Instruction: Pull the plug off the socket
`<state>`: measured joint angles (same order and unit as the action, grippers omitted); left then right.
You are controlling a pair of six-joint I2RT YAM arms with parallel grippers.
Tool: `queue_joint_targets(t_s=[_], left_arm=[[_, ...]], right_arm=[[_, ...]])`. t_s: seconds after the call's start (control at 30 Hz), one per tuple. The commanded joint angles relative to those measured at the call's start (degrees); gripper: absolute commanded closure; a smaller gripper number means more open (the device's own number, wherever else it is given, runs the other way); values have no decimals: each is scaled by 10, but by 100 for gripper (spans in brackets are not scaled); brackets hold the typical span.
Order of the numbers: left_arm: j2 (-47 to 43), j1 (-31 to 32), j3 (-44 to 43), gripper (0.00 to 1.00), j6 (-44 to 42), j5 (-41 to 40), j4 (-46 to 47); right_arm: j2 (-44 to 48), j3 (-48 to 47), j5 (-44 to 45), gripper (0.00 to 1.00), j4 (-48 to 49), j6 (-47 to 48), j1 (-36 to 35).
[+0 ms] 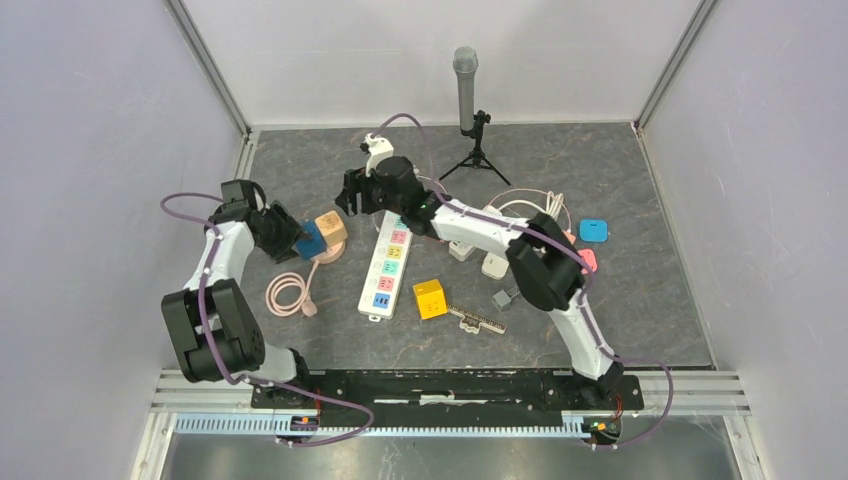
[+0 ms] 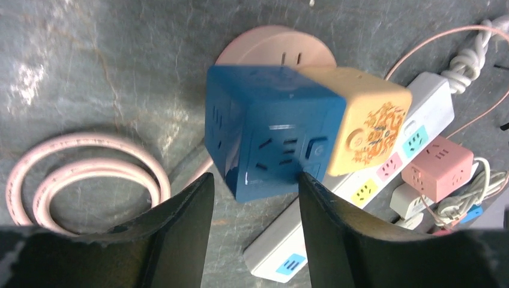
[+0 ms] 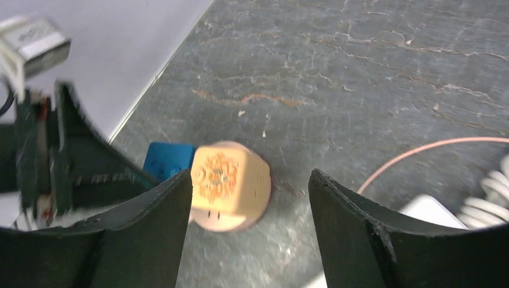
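Note:
A blue cube adapter [image 2: 270, 132] and an orange cube adapter [image 2: 369, 129] sit joined side by side on a pink round socket [image 2: 270, 42]. In the top view the blue cube [image 1: 311, 241] and orange cube [image 1: 331, 228] are left of centre. My left gripper [image 2: 255, 186] is open, its fingertips at either side of the blue cube's near edge; the right fingertip [image 2: 312, 192] is at its corner. My right gripper [image 3: 249, 180] is open and empty, above and beyond the orange cube [image 3: 228, 183]. It also shows in the top view [image 1: 350, 195].
A white power strip [image 1: 387, 265] with coloured outlets lies right of the cubes. A coiled pink cable [image 1: 287, 294] lies in front of them. A yellow cube [image 1: 430, 298], a ruler [image 1: 482, 319], several adapters and cables [image 1: 530, 205] lie right. A microphone on a tripod [image 1: 468, 100] stands at the back.

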<state>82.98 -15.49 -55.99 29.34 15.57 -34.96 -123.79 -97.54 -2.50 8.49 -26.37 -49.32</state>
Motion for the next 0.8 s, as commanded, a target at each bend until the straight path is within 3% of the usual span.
queue_joint_targets(t_s=[0.0,0.17,0.6,0.77], left_arm=[[-47,6,27,38,33,-8,-42],[-77,6,58,37,75,-13,-25],[-72,6,43,37,79,8,-30],[-61,6,38,39,74,-6,-32]], right_arm=[[-62,-82,74,25,35,-53,-20],[-85,-38,54,27,161,-54,-31],[-168,-92,-61,36,177,-66,-30],[-152,-59,-102,48,187,-66,-30]])
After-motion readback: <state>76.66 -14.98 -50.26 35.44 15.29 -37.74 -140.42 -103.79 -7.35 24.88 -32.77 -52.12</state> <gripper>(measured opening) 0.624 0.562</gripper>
